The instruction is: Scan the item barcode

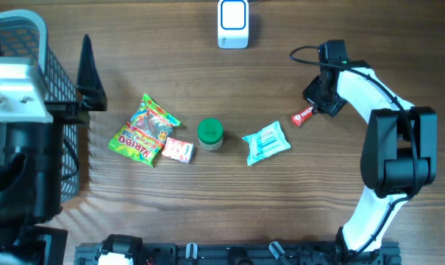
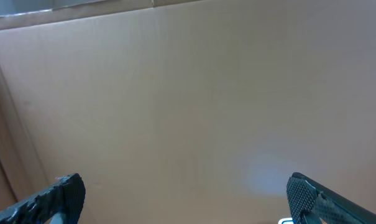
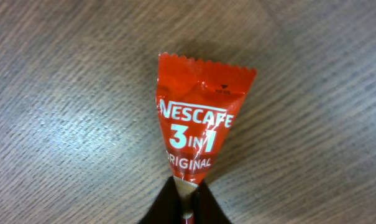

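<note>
Right pincer (image 3: 186,202) is clamping shut on the red foil coffee sachet (image 3: 197,118); lifting gently, without crumpling its barcode, is advisable.

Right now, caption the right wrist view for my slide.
Right jaws shut on a red Nescafe sachet, wooden table behind.

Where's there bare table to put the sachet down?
Bare wood lies between the scanner and the jar, and along the near edge past the blue pack. Crowded from the Haribo bag to the sachet.
</note>
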Controlling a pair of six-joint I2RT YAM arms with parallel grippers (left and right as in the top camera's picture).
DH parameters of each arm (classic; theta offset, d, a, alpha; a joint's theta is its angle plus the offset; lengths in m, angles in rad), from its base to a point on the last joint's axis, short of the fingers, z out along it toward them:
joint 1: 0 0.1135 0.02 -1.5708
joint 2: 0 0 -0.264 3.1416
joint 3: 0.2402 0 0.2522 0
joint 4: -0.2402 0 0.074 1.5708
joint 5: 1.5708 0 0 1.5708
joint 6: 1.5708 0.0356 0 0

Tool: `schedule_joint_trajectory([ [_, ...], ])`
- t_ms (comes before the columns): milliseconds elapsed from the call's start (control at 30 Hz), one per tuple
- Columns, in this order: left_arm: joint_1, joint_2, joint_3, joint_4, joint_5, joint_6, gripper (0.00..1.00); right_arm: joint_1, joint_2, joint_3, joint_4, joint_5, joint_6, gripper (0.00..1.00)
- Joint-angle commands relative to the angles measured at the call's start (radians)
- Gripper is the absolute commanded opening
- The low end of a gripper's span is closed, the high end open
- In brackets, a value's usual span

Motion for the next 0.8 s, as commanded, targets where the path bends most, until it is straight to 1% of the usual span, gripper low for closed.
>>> schedule_joint_trajectory([
  [0, 0.019, -0.037, -0.01, 0.006, 0.019, -0.018, 1.0, -0.012, 0.08, -0.029, -0.006, -0.013, -0.027, 0.04],
  [133, 0.038, -0.109, -0.01, -0.001, 0.019, -0.018, 1.0, -0.077, 0.017, -0.029, -0.043, -0.01, -0.108, 0.04],
  [300, 0.079, -0.198, -0.01, 0.0, 0.019, -0.018, 1.0, -0.243, -0.104, -0.029, -0.068, 0.0, -0.19, 0.04],
  [367, 0.098, -0.225, -0.01, 0.0, 0.019, -0.03, 1.0, -0.322, -0.142, -0.029, -0.072, 0.056, -0.206, 0.05],
  [433, 0.118, -0.245, -0.01, 0.0, 0.02, -0.07, 1.0, -0.39, -0.161, -0.029, -0.068, 0.134, -0.221, 0.04],
  [467, 0.133, -0.257, -0.01, -0.001, 0.028, -0.097, 1.0, -0.431, -0.164, -0.029, -0.055, 0.186, -0.242, 0.04],
  [567, 0.169, -0.277, -0.01, -0.008, 0.094, -0.103, 1.0, -0.52, -0.16, -0.029, -0.009, 0.262, -0.277, 0.04],
  [633, 0.185, -0.28, -0.01, -0.013, 0.109, -0.103, 1.0, -0.581, -0.153, -0.029, 0.057, 0.246, -0.283, 0.05],
  [767, 0.189, -0.28, -0.01, -0.047, 0.108, -0.102, 1.0, -0.665, -0.135, -0.029, 0.206, 0.252, -0.344, 0.05],
])
